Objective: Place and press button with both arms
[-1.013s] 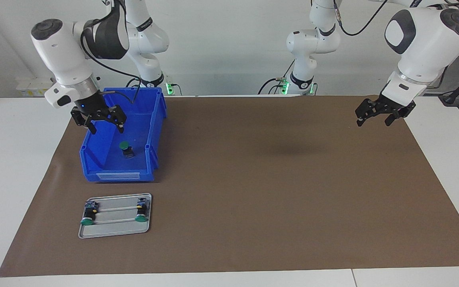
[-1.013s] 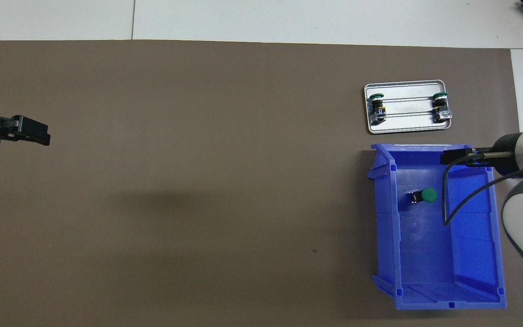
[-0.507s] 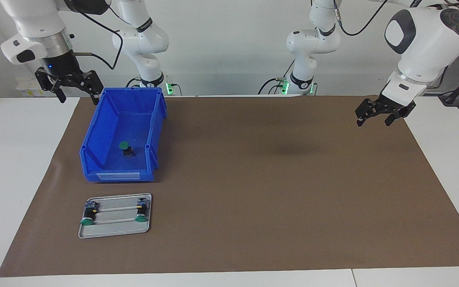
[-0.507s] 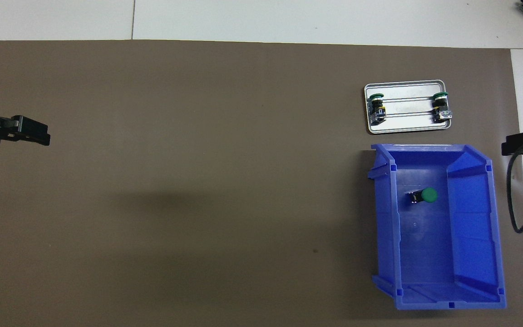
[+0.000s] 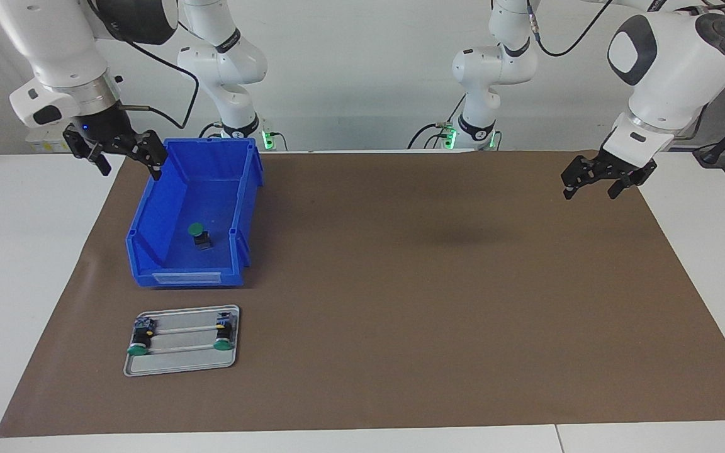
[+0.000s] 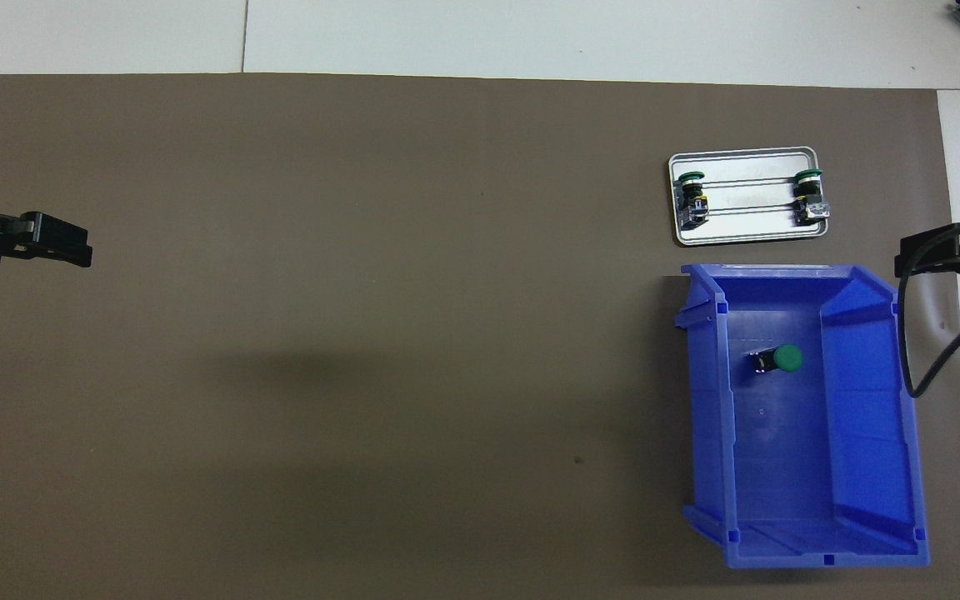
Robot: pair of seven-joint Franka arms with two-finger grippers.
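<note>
white table (image 5: 16,251) under brown mat (image 5: 400,302); blue bin (image 5: 167,274), metal tray (image 5: 180,368) on mat

White table, brown mat, pale wall

A brown mat (image 5: 400,302) covers most of the white table (image 5: 16,264) — bare white strips show at both ends and along the edge farthest from the robots, where a seam splits the tabletop. A plain pale wall (image 5: 362,75) rises at the robots' end — light is even, shadows soft.
</note>
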